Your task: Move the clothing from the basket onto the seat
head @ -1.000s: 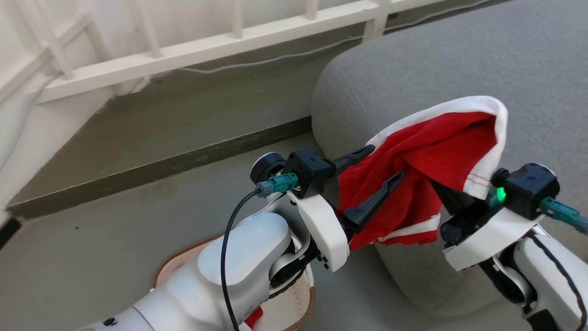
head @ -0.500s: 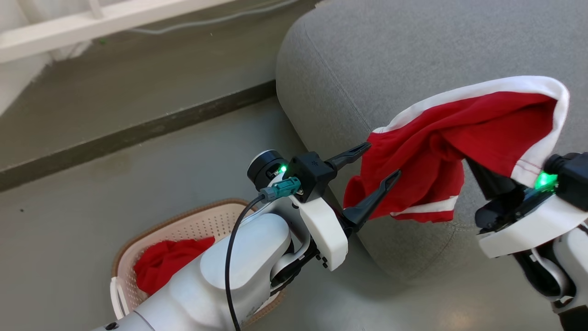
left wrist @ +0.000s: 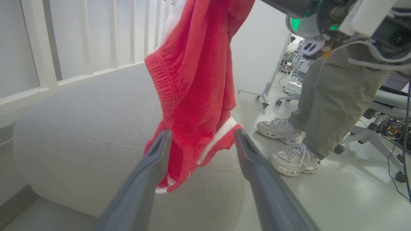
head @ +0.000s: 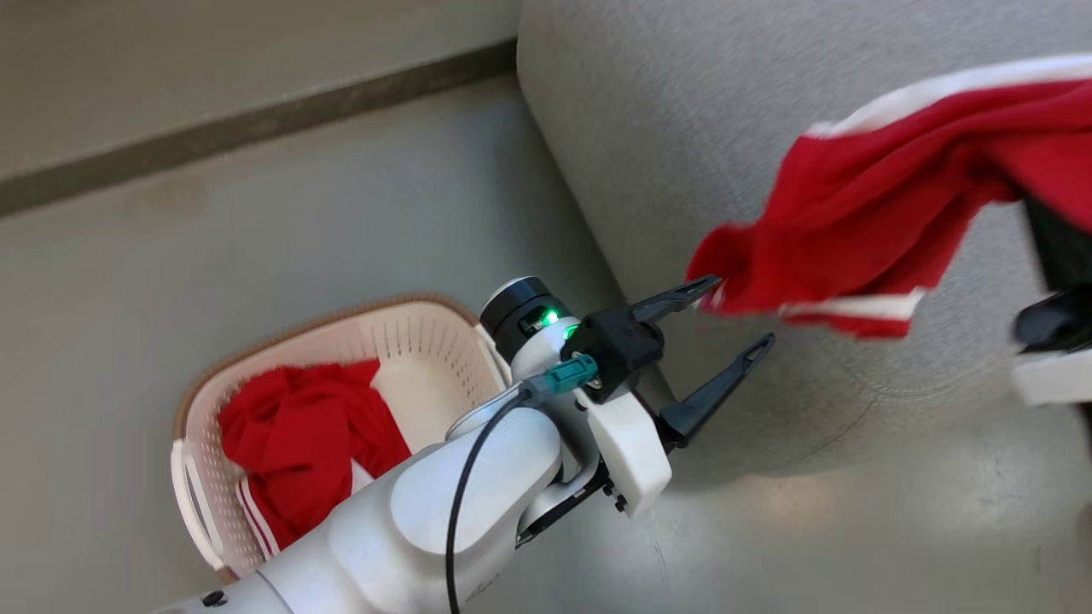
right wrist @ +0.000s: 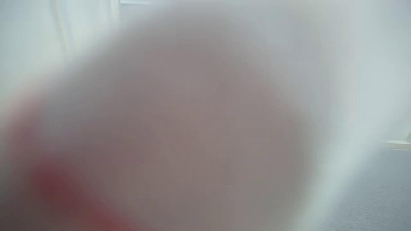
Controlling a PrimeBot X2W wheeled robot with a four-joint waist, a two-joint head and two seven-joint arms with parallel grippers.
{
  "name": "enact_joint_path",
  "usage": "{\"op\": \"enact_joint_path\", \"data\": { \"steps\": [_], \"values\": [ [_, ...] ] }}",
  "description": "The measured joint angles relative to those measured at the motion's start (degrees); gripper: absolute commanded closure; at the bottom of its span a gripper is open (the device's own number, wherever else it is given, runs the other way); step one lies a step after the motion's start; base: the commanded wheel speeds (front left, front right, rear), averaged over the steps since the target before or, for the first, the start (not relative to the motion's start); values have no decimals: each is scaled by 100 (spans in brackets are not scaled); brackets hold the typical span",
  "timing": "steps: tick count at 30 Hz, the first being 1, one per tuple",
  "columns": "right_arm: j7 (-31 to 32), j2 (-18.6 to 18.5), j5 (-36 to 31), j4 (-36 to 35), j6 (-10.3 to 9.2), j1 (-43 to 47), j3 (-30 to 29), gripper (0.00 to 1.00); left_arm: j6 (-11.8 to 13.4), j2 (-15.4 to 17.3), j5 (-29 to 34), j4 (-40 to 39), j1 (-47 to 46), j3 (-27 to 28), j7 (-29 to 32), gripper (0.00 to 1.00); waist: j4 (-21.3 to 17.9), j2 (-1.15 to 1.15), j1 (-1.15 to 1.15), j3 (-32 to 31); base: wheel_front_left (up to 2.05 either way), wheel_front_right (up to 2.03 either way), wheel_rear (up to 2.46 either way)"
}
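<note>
Two red garments showed in the head view: the other garment point(head: 299, 443) lay in the basket point(head: 426, 328), and the clothing point(head: 887, 196) hung above the seat point(head: 682, 128) from the right end effector point(head: 1054, 247), pressed together under the fabric. The left end effector point(head: 742, 311) stood spread just beside its hem. In the left wrist view, a person point(left wrist: 334, 96) stood near the seat. The right wrist view was all blur.

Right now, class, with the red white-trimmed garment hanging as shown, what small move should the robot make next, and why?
Probably carry the shut right gripper further over the large grey fabric sofa before releasing. The red white-trimmed garment it holds hangs at the sofa's rounded edge, beside the open left gripper, not yet resting on the cushion.
</note>
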Motion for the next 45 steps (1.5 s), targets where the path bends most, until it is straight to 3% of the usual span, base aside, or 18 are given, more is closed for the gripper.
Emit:
{"op": "enact_joint_path", "data": {
  "steps": [11,32,39,45],
  "values": [
    [-1,-355,51,403,0,-633,-1422,100,399,26,90,-223,-397,-486,-15,0,280,0,0,903,0,0,0],
    [-21,-1600,-339,2562,1,-2125,-2956,100,699,71,68,-468,-649,-921,-15,0,758,0,0,1899,0,0,0],
    [-27,-1929,-491,3298,1,-2251,-3292,100,754,73,73,-517,-647,-975,-15,0,962,0,0,2131,0,0,0],
    [-27,-1963,-214,3733,2,-2325,-2996,100,754,77,90,-517,-640,-1002,-15,0,1082,0,0,2290,0,0,0]
  ]
}}
